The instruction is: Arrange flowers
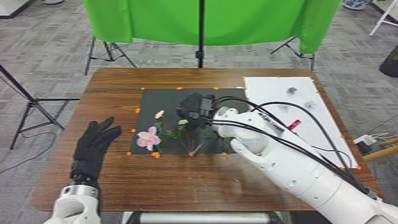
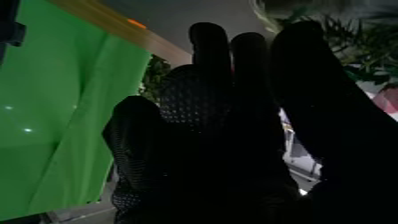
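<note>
A green cloth hangs beyond the brown table, and what looks like a tripod stands to its left.

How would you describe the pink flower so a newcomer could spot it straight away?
On the brown table, a black sheet lies left of a white sheet. By the black sheet's near left corner is the pink flower. Its petals are broad, while the neighbouring blooms are small and pale.
</note>
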You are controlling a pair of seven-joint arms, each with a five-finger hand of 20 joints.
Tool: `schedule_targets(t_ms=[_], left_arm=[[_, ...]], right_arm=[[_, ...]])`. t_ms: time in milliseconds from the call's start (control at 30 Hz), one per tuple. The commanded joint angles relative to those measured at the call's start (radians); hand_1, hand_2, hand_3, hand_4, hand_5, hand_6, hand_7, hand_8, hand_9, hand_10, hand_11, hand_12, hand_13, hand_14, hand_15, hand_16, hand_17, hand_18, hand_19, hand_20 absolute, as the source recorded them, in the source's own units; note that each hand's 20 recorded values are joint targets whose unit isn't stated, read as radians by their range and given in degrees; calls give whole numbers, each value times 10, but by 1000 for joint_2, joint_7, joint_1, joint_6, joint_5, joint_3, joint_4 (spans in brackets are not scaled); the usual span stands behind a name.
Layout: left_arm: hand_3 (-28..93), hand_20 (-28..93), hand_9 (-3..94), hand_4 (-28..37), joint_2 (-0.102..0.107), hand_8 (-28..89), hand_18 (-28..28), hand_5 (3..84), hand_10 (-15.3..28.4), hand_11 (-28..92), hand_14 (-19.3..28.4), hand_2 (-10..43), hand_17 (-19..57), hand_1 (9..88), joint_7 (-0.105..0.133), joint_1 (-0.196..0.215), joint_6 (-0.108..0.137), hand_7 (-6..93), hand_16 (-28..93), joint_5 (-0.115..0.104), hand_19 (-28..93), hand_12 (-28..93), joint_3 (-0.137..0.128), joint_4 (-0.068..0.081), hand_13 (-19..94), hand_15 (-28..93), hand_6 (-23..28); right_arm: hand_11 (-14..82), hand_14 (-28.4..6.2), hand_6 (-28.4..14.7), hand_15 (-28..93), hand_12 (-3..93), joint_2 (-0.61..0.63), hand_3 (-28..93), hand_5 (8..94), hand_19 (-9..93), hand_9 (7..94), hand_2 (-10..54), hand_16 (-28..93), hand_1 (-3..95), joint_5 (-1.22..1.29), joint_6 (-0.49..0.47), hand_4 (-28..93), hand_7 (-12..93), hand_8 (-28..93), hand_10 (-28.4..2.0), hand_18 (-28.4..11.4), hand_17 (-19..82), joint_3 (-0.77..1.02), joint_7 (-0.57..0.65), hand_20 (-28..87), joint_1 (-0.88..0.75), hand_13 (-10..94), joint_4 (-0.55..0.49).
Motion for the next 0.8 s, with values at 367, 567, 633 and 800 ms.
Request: schedule_targets(t_ms=[367, 567, 633, 800], left_arm=[[632, 170, 445, -283, -4, -55, 101, 427, 146, 152, 152, 67, 52, 176, -3, 1, -4, 58, 25, 0, 13, 139, 3, 11, 341, 93, 50], [631, 170, 443, -283, -4, -55, 100, 424, 144, 155, 150, 68, 52, 174, -3, 1, -4, 60, 23, 0, 13, 137, 4, 10, 339, 94, 49], [629, 169, 443, -283, -5, -55, 100, 424, 145, 156, 150, 67, 52, 175, -1, 2, -4, 60, 23, -2, 13, 136, 2, 10, 339, 94, 49], [632, 170, 442, -283, -4, -55, 100, 424, 143, 156, 148, 67, 52, 173, -6, -1, -7, 61, 22, 0, 14, 137, 3, 11, 340, 95, 48]], right_arm=[[102, -9, 54, 621, 315, -24, 557, 741, 932, 805, -95, 322, 577, 23, 250, -236, 283, 22, -86, -111, 594, 7, -1, 577, -20, 854, 109], [77, -8, 55, 615, 341, -18, 572, 774, 932, 836, -95, 327, 581, 50, 285, -235, 283, 30, -83, -112, 602, 2, 6, 584, -10, 867, 108], [73, -8, 56, 615, 341, -11, 573, 777, 932, 840, -95, 328, 582, 70, 289, -235, 282, 30, -84, -112, 602, -10, 21, 585, -1, 867, 98], [70, -8, 54, 613, 344, -3, 578, 781, 932, 844, -95, 331, 582, 110, 329, -233, 283, 30, -86, -112, 603, -41, 44, 587, 18, 868, 72]])
